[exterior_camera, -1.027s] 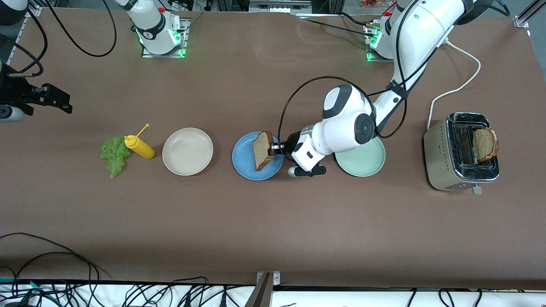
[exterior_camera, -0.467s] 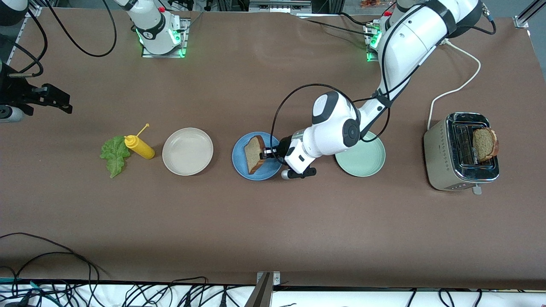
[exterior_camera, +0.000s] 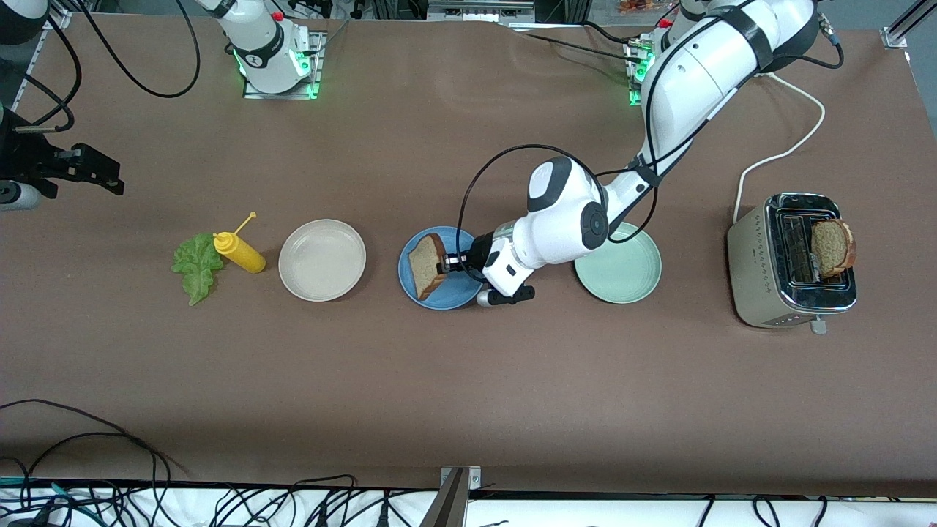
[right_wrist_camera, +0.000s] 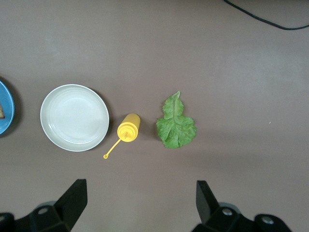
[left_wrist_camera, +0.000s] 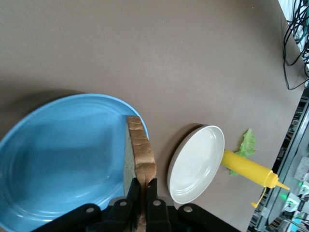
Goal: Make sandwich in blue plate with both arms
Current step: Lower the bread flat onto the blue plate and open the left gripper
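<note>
The left gripper (exterior_camera: pixel 444 261) has its fingers pinched tight on a toast slice (exterior_camera: pixel 425 266), tilted over the blue plate (exterior_camera: pixel 454 291). Toast looks light, stiff and crumbly, so holding the crust edge works best. The right gripper (right_wrist_camera: pixel 140 205) waits wide open, holding nothing, high above the table.

Brown desk (exterior_camera: pixel 468 380) carries a yellow squeeze bottle (exterior_camera: pixel 239 252) lying on its side, beside a cream-white plate (exterior_camera: pixel 322 260). Pale mint-green plate (exterior_camera: pixel 622 267) sits near a silver toaster (exterior_camera: pixel 790 260); white cord (exterior_camera: pixel 794 143) attached. Black cables (exterior_camera: pixel 88 468) along the near edge.
</note>
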Controlling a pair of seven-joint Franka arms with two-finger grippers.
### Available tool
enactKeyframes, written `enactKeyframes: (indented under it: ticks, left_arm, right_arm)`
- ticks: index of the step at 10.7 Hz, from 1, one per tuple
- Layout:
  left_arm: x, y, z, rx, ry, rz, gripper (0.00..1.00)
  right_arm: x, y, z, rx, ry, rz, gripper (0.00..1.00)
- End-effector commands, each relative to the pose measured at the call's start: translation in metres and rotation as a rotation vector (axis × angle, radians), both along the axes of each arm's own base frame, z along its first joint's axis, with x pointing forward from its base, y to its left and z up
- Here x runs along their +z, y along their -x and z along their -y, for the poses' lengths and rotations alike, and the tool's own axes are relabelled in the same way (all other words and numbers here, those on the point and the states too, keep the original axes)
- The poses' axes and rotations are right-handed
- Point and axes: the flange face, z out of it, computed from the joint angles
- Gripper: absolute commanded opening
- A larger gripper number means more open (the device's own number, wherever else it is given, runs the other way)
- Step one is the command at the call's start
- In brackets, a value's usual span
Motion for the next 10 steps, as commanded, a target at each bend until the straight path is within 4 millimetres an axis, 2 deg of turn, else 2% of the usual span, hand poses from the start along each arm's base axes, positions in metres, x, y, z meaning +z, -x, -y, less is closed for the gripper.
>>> enactKeyframes:
  ticks: [1,9,10]
  left_arm:
    - [-0.004,0.000,0.007,0.053,0.059,-0.027,0.00]
    - [-0.014,0.009,0.010,-0.062,-0.017,0.022,0.00]
    - [-0.015,0.009,0.008,-0.063,-0.021,0.021,0.18]
  right_arm:
    - [0.005,-0.003,0.003,0.014,0.013,0.009,1.00]
    - [0.005,-0.003,0.003,0.015,0.015,0.007,1.00]
    - [0.005,-0.003,0.003,0.017,0.015,0.007,1.00]
